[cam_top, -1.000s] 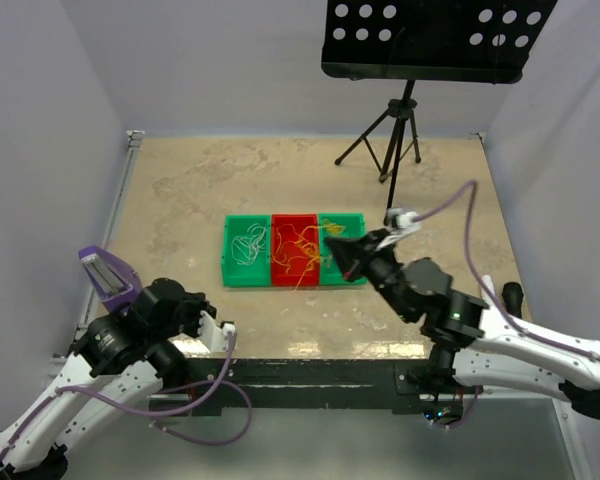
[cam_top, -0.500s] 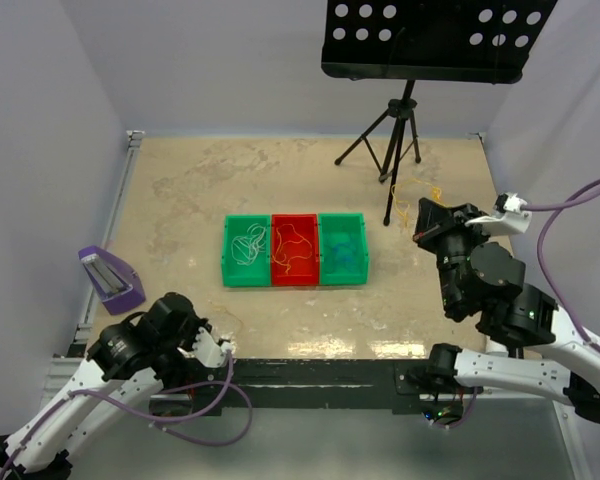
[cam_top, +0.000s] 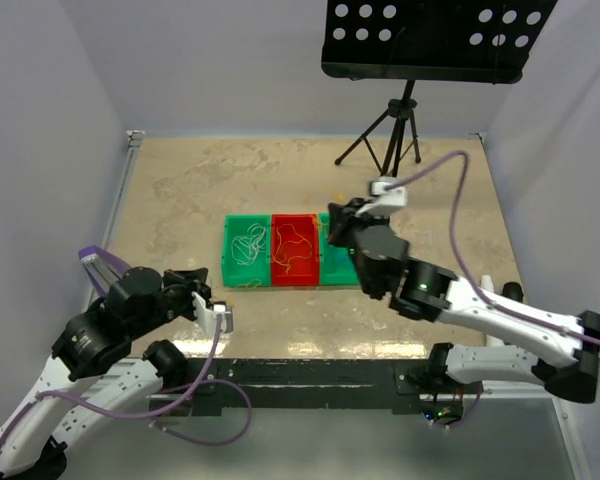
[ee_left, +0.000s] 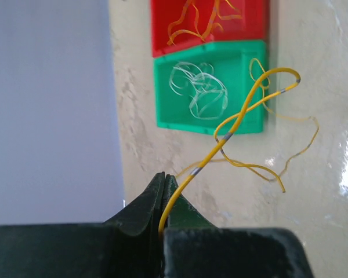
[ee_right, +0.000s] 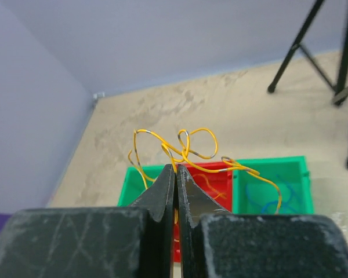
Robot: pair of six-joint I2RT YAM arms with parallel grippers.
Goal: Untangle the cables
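Pinching a grey-banded yellow cable, the left pincer has its two fingers pressed together, and the wire emerges from between the tips. The cable rises ahead of the tips and to their right, then curls over at its far end. Finer yellow loops lie on the table to the right of the tips; whether they belong to the same wire cannot be told. Beyond the tips lies a green bin holding whitish cables. Just past it, touching it, is a red bin with orange cables.

The right pincer is likewise clamped, its fingers meeting on a looped yellow cable. This cable springs up from the tips in several curls that spread to both sides above them. One strand droops to the right of the tips, in front of a second green bin in which a blue cable lies. The red bin sits straight ahead of these tips and below them. Farther ahead and to the right stand the legs of a black tripod.
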